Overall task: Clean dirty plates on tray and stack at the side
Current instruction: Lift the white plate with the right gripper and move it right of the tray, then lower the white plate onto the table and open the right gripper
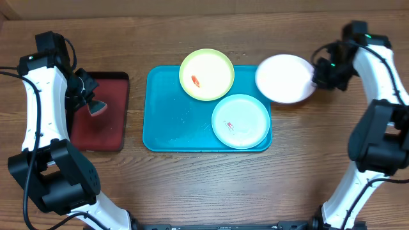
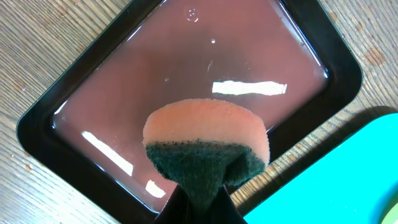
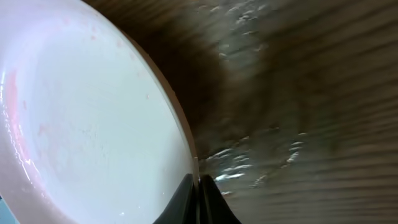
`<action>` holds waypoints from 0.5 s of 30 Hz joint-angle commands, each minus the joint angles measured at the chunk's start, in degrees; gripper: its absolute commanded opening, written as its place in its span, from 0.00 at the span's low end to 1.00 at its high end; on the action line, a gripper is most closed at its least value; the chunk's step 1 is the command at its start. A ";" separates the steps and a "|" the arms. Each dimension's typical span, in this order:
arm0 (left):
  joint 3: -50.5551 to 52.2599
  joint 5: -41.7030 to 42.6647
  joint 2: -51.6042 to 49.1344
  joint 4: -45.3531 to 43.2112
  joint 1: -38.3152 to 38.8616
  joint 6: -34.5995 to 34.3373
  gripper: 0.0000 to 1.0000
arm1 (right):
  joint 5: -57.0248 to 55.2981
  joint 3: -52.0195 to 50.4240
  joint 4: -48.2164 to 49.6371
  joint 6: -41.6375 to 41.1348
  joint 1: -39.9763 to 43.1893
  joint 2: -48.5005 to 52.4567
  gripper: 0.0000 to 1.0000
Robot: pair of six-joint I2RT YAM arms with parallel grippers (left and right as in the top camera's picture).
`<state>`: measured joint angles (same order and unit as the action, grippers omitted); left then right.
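White plate [image 1: 284,78] sits pinched in right fingers [image 3: 179,205]; left fingers [image 2: 186,211] pinch a sponge [image 2: 208,140].

white plate [image 3: 81,124]: cut off by the left, top and bottom edges of the right wrist view
table [image 3: 298,93]: grain blurred beside that plate
right gripper [image 3: 199,196]: only fingertips show, at the bottom edge
teal tray [image 2: 336,180]: one corner visible in the left wrist view
sponge [image 2: 205,143]: lower tip hidden in the left gripper [image 2: 199,205]
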<state>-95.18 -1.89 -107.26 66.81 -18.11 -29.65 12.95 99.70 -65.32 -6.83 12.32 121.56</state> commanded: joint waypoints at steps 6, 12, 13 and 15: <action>0.22 0.48 -0.26 -0.20 -0.24 0.94 0.04 | -0.26 -2.58 4.42 0.85 4.74 -1.86 0.04; 0.22 0.48 -0.26 -0.61 -0.24 0.92 0.04 | -1.29 -2.58 5.49 0.90 4.81 -1.86 0.31; 0.22 0.48 -0.26 -0.63 -0.24 0.92 0.04 | -1.36 -2.58 5.44 0.90 4.68 -1.86 0.34; 0.22 0.48 -0.26 -0.61 -0.24 0.92 0.04 | -0.52 -2.58 5.49 0.90 4.35 -1.86 0.41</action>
<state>-95.18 -1.87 -107.26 66.32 -18.11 -29.65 12.21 97.19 -60.07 -6.15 17.15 121.56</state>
